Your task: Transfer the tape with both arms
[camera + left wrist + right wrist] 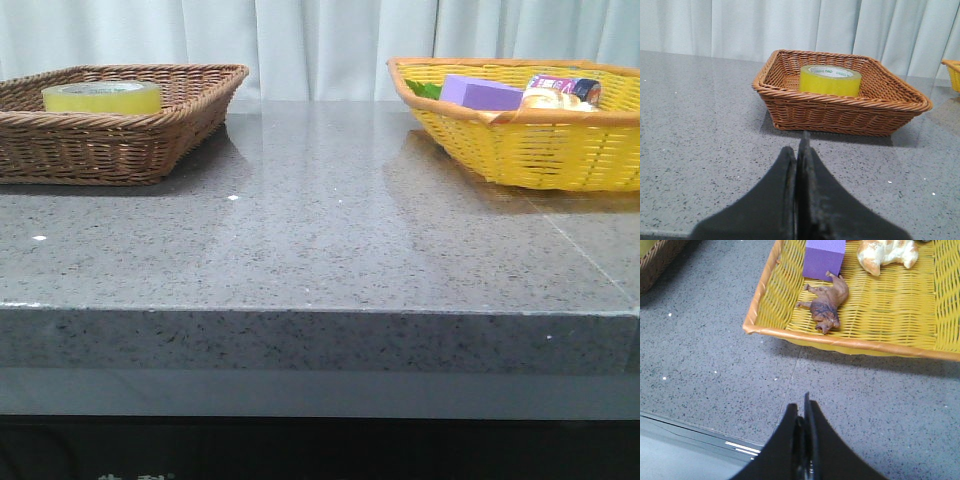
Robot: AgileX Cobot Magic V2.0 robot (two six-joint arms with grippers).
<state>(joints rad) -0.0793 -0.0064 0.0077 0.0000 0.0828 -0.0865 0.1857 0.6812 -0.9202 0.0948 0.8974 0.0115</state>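
Observation:
The tape (pixel 102 97), a wide yellow roll with a white core and green print, lies flat in the brown wicker basket (pixel 180 125) at the far left of the table. It also shows in the left wrist view (pixel 830 80), inside that basket (pixel 840 114). My left gripper (pixel 799 149) is shut and empty, low over the table, short of the basket's near wall. My right gripper (pixel 803 407) is shut and empty, above the table near its front edge, short of the yellow basket (pixel 790 335). Neither gripper shows in the front view.
The yellow basket (pixel 520 150) at the far right holds a purple box (pixel 481 94), a bread-like thing (pixel 885 252), a brown toy animal (pixel 826 302) and a packet (pixel 565 90). A white curtain hangs behind the grey speckled table (pixel 320 230).

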